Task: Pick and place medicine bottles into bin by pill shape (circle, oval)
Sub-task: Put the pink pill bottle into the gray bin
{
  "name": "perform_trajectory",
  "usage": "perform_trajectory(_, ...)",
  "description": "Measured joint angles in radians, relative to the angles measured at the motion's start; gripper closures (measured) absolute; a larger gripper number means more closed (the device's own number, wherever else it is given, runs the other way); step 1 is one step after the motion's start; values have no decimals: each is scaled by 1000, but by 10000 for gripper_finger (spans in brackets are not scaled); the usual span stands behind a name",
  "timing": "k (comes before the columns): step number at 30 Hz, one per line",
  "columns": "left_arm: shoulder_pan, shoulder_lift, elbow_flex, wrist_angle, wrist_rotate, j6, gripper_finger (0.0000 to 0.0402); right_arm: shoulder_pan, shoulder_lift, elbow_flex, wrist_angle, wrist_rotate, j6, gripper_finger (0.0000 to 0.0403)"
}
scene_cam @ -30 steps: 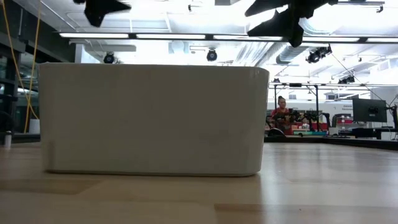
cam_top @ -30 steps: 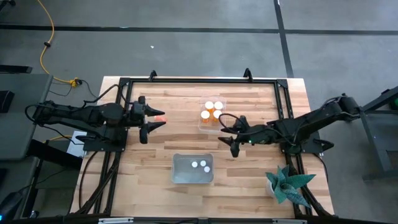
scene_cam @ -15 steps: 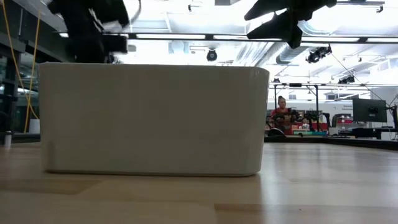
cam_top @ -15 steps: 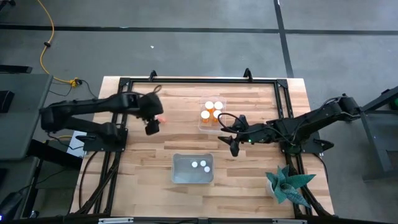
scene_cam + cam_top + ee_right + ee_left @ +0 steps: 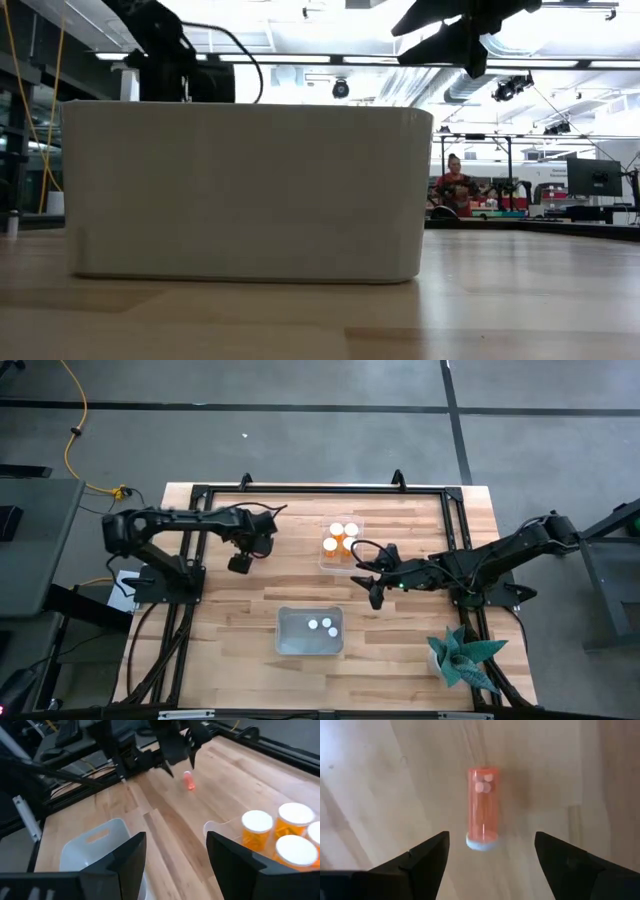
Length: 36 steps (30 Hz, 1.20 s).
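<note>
One medicine bottle [image 5: 482, 805], orange with a white cap, lies on its side on the wooden table, with small round pills showing inside. My left gripper [image 5: 491, 840] hangs above it, pointing down and open, with one finger on either side of the cap end, touching nothing. In the high view my left gripper [image 5: 262, 542] hides the bottle. The right wrist view shows the bottle [image 5: 189, 781] under my left gripper [image 5: 177, 747]. My right gripper [image 5: 366, 573] is open and empty above the table, right of centre.
A clear tray [image 5: 340, 542] with four upright bottles stands at the far centre and also shows in the right wrist view [image 5: 280, 832]. A white bin [image 5: 310, 631] holding three small white discs stands near the front; its wall [image 5: 245, 190] fills the low view. A plant [image 5: 462, 658] stands at the front right.
My left gripper has moved down toward the table and tipped from level to pointing down, ending over the lying bottle. The bottle has stayed in place.
</note>
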Motion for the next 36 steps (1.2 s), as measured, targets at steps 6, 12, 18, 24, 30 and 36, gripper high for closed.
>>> perform_trajectory(6, 37, 81, 0, 30, -3, 30, 117, 0, 0, 0, 0, 37, 11, 201)
perform_trajectory(12, 84, 100, -1, 8, -2, 48, 121, 0, 0, 0, 0, 38, 11, 201)
perform_trajectory(18, 123, 94, -1, 18, 49, 67, 153, 0, 1, 0, 0, 39, 11, 201)
perform_trajectory(24, 123, 94, -1, 36, 71, 53, 181, 0, 1, 0, 0, 39, 11, 201)
perform_trajectory(30, 123, 94, -34, 41, 52, 41, 185, 0, 1, 0, 0, 39, 11, 201)
perform_trajectory(36, 122, 91, -80, 65, 50, 1, 185, 0, 1, 0, 0, 38, 11, 201)
